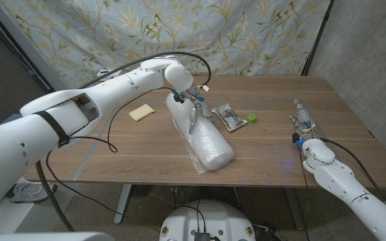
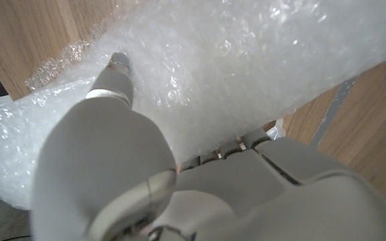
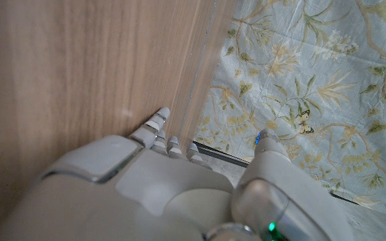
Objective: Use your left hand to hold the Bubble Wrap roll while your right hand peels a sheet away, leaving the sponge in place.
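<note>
Bubble wrap roll (image 1: pixel 203 137) lies under the left hand (image 1: pixel 191 107), which is around its middle. Right hand (image 1: pixel 303 124), empty and fingers straight, waits well apart; reach over, pinch the loose edge, peel slowly, avoid the sponge (image 1: pixel 140 112).

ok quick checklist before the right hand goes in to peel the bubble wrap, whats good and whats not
1. Left hand on the Bubble Wrap roll: ok. It is around the roll's middle, and the left wrist view shows a finger on the wrap.
2. Right hand free: ok. It holds nothing, fingers stretched out along the table's right side.
3. Right hand at the roll: not ok. It is well apart from it.
4. Loose sheet edge to grab: cannot tell. Some wrap spreads onto the table at the roll's near end.
5. Sponge left alone: ok. It lies apart from the roll, untouched.
6. Approach path: not ok. The packet and green cap lie between the roll and the right hand.
</note>
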`<state>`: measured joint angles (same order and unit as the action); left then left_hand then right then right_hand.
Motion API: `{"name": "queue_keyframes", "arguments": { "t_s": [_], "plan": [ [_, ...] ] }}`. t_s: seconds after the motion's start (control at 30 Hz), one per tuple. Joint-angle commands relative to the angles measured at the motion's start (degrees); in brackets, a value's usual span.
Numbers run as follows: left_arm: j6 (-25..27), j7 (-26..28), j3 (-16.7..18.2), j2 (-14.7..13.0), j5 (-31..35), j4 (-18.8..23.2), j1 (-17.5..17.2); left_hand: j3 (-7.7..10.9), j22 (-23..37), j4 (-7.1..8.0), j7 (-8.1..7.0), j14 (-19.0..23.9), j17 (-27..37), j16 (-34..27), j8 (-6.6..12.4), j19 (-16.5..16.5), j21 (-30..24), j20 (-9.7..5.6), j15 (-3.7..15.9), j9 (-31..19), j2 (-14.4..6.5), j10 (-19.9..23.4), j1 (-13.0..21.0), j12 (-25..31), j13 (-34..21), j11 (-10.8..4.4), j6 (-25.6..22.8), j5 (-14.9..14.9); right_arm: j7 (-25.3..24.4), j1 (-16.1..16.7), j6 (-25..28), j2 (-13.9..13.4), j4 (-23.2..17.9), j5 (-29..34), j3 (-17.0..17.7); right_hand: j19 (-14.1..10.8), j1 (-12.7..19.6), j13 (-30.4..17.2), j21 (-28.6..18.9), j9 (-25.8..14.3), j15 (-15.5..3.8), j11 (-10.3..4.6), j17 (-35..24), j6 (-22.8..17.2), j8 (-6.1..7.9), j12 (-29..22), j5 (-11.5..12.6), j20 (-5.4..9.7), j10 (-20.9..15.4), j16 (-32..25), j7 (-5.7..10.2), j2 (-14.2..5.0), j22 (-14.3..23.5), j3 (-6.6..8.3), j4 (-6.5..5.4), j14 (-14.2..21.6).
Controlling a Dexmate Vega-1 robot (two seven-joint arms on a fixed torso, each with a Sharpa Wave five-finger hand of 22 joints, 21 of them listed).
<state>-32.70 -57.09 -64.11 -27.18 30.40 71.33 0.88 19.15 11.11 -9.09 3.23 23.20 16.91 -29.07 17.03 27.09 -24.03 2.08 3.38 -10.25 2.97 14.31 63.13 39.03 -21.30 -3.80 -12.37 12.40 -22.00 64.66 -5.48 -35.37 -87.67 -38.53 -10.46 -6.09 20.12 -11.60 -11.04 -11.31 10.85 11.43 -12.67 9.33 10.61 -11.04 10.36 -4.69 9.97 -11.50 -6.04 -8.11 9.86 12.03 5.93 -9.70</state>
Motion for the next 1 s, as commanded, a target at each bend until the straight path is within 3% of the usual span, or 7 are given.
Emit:
{"name": "queue_keyframes", "arguments": {
  "t_s": [0.03,0.67,0.9,1.0],
  "plan": [
    [2.94,-1.4,2.18,0.42,-2.82,-0.32,-0.82,-0.48,0.2,0.05,-0.48,4.0,0.76,-1.56,0.59,2.15,-0.99,-0.48,2.47,-0.3,-0.75,2.8,1.87,1.04,-0.44,-0.85,-3.05,-0.29,0.87,-0.49,0.52,-0.4,0.53,-0.31,-0.16,-0.22,-0.37,-0.1,-0.07,-0.16,-0.22,0.14,-0.06,0.43,0.37,-0.35,-0.03,-0.2,2.86,-0.24,0.14,-0.2,0.15,0.32,-0.1,-0.76],
    [6.44,-5.0,2.2,2.31,-8.1,-4.32,2.14,-0.86,0.26,0.36,0.18,4.94,1.27,-2.01,0.38,2.88,-1.49,-0.55,2.33,-0.35,-1.25,4.51,2.23,1.51,-0.86,-0.75,-4.98,-0.59,1.9,-1.74,0.83,-0.83,0.83,0.1,-0.93,-0.26,-0.43,-0.12,-0.13,-0.17,-0.15,0.19,-0.07,0.44,0.49,-0.45,-0.06,-0.25,2.84,-0.38,0.28,-0.13,0.14,0.4,-0.04,-0.55],
    [7.74,-7.16,2.84,3.18,-12.36,-7.63,3.27,-0.88,0.25,0.48,0.43,5.42,1.05,-1.7,0.16,3.04,-1.62,-0.64,2.34,-0.34,-1.15,4.91,2.08,1.58,-0.99,-0.5,-5.34,-0.59,2.63,-2.73,0.89,-0.78,1.16,0.47,-1.65,-0.26,-0.45,-0.13,-0.14,-0.16,-0.18,0.22,-0.07,0.44,0.53,-0.47,-0.07,-0.28,2.87,-0.4,0.28,-0.11,0.14,0.43,-0.02,-0.56],
    [8.39,-6.91,3.08,2.66,-12.87,-6.98,3.13,-0.81,0.24,0.68,0.5,5.38,0.98,-1.46,0.05,2.98,-1.62,-0.48,2.23,-0.34,-1.41,5.02,1.88,1.57,-1.05,-0.23,-5.5,-0.56,3.12,-2.88,0.69,-0.99,1.04,0.78,-1.94,-0.26,-0.4,-0.13,-0.15,-0.17,-0.17,0.24,-0.04,0.41,0.55,-0.51,-0.07,-0.27,2.82,-0.4,0.27,-0.07,0.14,0.47,0.04,-0.54]
  ]
}}
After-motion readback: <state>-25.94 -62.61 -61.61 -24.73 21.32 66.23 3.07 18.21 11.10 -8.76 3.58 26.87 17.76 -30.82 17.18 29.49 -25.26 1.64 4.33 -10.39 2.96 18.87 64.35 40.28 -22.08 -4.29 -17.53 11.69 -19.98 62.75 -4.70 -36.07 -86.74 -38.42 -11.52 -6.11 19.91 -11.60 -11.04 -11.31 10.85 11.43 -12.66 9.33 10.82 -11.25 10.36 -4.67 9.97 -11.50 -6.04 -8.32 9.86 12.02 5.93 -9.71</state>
